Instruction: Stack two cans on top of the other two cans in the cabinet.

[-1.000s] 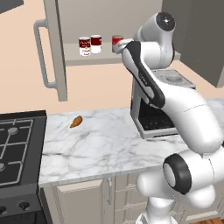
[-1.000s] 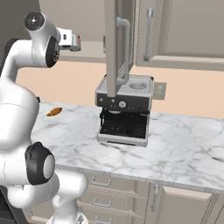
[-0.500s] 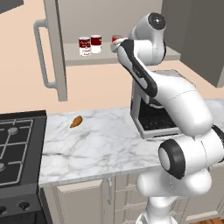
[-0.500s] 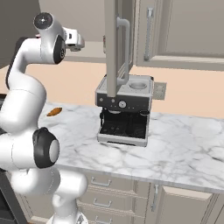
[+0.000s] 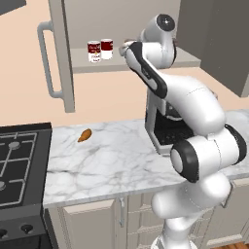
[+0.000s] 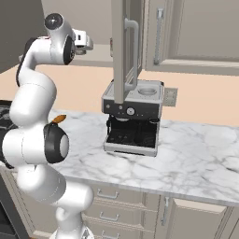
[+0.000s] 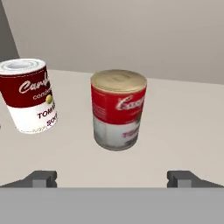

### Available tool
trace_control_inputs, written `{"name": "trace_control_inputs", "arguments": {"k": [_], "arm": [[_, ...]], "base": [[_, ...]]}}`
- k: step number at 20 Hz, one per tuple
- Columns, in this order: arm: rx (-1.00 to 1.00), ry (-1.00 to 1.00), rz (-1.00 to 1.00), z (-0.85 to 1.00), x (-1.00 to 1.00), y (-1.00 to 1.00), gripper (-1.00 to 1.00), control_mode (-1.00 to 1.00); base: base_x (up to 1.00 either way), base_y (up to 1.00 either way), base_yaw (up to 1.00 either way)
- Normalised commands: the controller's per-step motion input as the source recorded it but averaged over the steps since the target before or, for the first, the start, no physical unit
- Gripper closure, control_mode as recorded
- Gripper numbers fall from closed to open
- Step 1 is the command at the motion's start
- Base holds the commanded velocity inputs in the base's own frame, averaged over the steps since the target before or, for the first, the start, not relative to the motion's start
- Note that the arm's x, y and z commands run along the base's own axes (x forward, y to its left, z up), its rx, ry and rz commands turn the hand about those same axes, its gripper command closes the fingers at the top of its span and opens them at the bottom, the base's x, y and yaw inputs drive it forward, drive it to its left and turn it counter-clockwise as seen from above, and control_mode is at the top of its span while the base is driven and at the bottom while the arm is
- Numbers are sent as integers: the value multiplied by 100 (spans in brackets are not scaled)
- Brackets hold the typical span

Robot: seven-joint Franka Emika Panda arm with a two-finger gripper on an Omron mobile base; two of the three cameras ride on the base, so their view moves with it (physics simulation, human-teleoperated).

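On the far left of the counter (image 5: 112,160) we see a black stove (image 5: 17,160), and to its right a small orange-brown object (image 5: 84,135) lies on the marble. Above, the cabinet (image 5: 121,62) stands with its door (image 5: 61,53) swung wide to the left, bar handle (image 5: 44,58) facing us. On its shelf we find two red-and-white cans (image 5: 94,51) side by side at the left, touching or nearly so; the right one (image 5: 107,48) sits slightly farther back.

Our arm (image 5: 194,121) rises from the lower right of the left base view, bends at the elbow above the coffee machine (image 6: 133,119), and reaches up and leftward so that the wrist is level with the shelf and the hand points into the cabinet. The claw (image 7: 111,178) has its fingers spread wide apart, holding nothing.

From the hand view, a third can (image 7: 118,109) with a red upper band, a pale lower band and a dull tan lid stands upright on the shelf, straight ahead between the fingertips (image 7: 43,177) but beyond them, not touching. Another red-and-white can (image 7: 29,95) stands to its left, apart from it.
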Motion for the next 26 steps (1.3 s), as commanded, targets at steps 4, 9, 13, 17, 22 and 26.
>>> {"name": "trace_control_inputs", "arguments": {"k": [4, 9, 13, 17, 22, 26], "arm": [[0, 2, 0, -9, 40, 3, -100, -100], [0, 1, 0, -6, 40, 0, -100, -100], [0, 0, 0, -6, 41, 3, -100, -100], [0, 0, 0, -5, 29, 5, -100, -100], [0, 0, 0, -4, 19, 6, 100, -100], [0, 0, 0, -2, 0, 0, 100, -100]], "base": [[0, 0, 0], [0, 0, 0], [0, 0, 0], [0, 0, 0], [0, 0, 0], [0, 0, 0]]}}
